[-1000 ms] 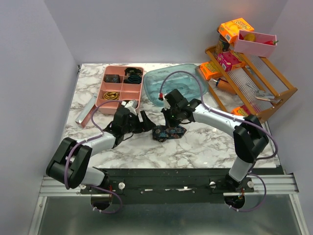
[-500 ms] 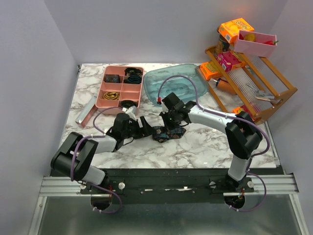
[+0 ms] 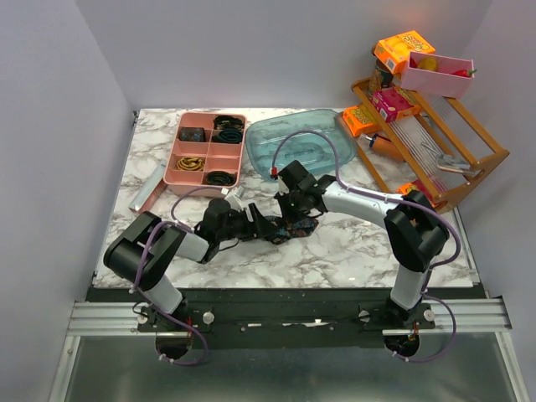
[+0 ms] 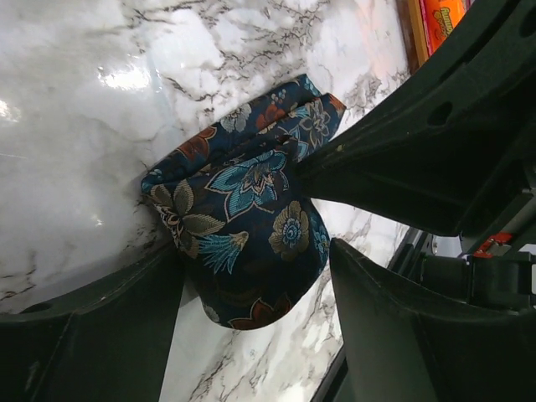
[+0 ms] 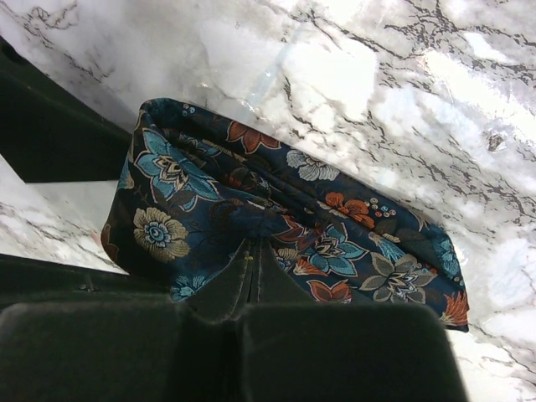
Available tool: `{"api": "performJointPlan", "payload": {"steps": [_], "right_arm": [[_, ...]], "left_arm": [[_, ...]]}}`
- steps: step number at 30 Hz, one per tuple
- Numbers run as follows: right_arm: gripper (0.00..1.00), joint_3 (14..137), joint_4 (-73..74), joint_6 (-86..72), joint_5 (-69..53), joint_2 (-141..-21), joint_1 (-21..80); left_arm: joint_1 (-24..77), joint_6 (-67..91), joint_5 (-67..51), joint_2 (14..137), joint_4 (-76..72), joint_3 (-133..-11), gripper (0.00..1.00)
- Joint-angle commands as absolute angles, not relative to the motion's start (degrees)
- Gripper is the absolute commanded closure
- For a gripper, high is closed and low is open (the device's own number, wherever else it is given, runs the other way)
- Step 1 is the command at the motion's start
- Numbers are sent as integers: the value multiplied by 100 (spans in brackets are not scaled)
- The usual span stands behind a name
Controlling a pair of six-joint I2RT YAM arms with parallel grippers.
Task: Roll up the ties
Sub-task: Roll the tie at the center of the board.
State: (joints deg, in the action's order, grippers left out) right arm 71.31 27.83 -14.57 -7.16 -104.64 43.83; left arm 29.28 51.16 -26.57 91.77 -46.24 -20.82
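Observation:
One tie (image 3: 291,228), dark navy with orange, red and pale-blue flowers, lies as a loosely rolled bundle on the marble table. My left gripper (image 3: 261,226) is low at the bundle's left end. In the left wrist view the tie (image 4: 251,209) sits between its open fingers (image 4: 394,327). The tie rests against the left finger, with a gap to the right one. My right gripper (image 3: 295,214) presses down on top of the bundle. In the right wrist view its fingertips (image 5: 251,255) are closed together, pinching a fold of the tie (image 5: 335,243).
A pink compartment tray (image 3: 177,149) holding several rolled ties stands at the back left. A clear blue tray (image 3: 322,126) is beside it. A silver-grey and pink strip (image 3: 148,193) lies at the left. A wooden rack (image 3: 469,151) with snack boxes and a pink bin (image 3: 435,74) stands at the right.
My left gripper has moved right along the table until its open fingers straddle the tie's left end. My right gripper has shifted slightly down and stays on the bundle.

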Motion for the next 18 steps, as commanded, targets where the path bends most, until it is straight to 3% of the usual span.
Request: {"api": "performJointPlan", "payload": {"steps": [1,8,18], "right_arm": [[99,6961,2751,-1547,-642,-10661,4421],[99,6970,2733,-1556,-677,-10574,4421],[99,6996,2742,-1635,-36,-9923,4412]], "left_arm": [[3015,5326,-2514,9386,-4939,-1960,29],[3023,5432,-2373,9483,-5265,-2039,45],[3023,5204,-2444,9343,-4582,-2364,49]]}}
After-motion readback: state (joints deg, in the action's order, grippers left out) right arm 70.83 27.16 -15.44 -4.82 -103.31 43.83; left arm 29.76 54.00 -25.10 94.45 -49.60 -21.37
